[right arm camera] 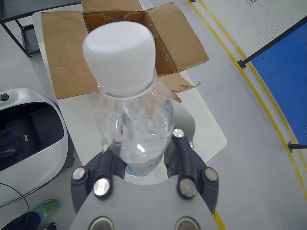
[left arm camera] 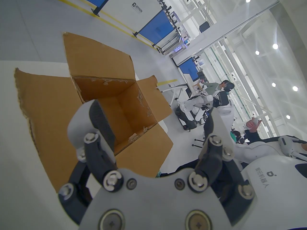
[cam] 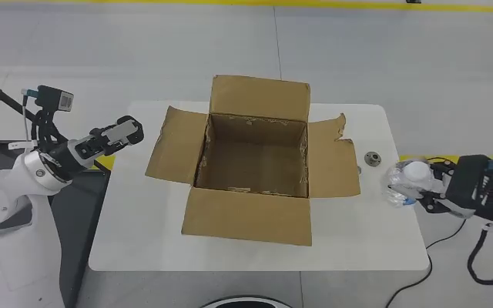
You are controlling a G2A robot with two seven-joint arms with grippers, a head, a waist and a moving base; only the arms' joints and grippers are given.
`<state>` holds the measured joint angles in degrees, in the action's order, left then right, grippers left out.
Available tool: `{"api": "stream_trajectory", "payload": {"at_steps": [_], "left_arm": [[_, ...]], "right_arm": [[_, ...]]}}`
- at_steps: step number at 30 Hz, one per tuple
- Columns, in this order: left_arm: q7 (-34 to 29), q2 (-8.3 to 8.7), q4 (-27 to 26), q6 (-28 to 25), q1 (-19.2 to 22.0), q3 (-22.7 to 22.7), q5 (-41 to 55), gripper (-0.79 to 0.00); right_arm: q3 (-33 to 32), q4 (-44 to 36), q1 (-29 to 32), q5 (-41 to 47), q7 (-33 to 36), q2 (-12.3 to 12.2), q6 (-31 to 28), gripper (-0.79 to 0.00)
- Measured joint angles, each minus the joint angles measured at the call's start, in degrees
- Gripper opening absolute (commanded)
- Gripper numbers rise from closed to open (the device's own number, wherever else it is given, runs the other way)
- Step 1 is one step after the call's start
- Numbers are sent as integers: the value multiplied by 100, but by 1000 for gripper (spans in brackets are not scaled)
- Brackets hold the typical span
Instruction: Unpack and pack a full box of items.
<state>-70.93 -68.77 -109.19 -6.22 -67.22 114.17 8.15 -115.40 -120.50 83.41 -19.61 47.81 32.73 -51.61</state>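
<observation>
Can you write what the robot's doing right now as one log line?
box: open, empty | right hand: holding clear bottle, right of box | left hand: open, empty, left of box

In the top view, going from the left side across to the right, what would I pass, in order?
left gripper, open → cardboard box, flaps spread → small round metal part → clear bottle with a white cap, held in the right gripper
</observation>
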Motion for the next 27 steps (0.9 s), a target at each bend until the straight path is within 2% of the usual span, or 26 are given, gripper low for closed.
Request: {"api": "stream_trajectory", "payload": {"at_steps": [3, 6, 12, 17, 22, 25, 27], "left_arm": [[0, 0, 0, 0, 0, 0, 0, 0], [0, 0, 0, 0, 0, 0, 0, 0], [0, 0, 0, 0, 0, 0, 0, 0], [0, 0, 0, 0, 0, 0, 0, 0], [0, 0, 0, 0, 0, 0, 0, 0], [0, 0, 0, 0, 0, 0, 0, 0], [0, 0, 0, 0, 0, 0, 0, 0]], "right_arm": [[268, -56, -301, 147, 24, -67, 35, -785], [787, -42, -864, 433, 178, -168, 184, -785], [2396, 301, -2548, 1019, 520, -250, 664, -785], [3995, 810, -4184, 1096, 838, -53, 953, -785], [5403, 1536, -5499, 1422, 1112, 304, 1465, -785], [6007, 1889, -5999, 1755, 1331, 484, 1760, -785], [6054, 1910, -6031, 1781, 1348, 493, 1777, -785]]}}
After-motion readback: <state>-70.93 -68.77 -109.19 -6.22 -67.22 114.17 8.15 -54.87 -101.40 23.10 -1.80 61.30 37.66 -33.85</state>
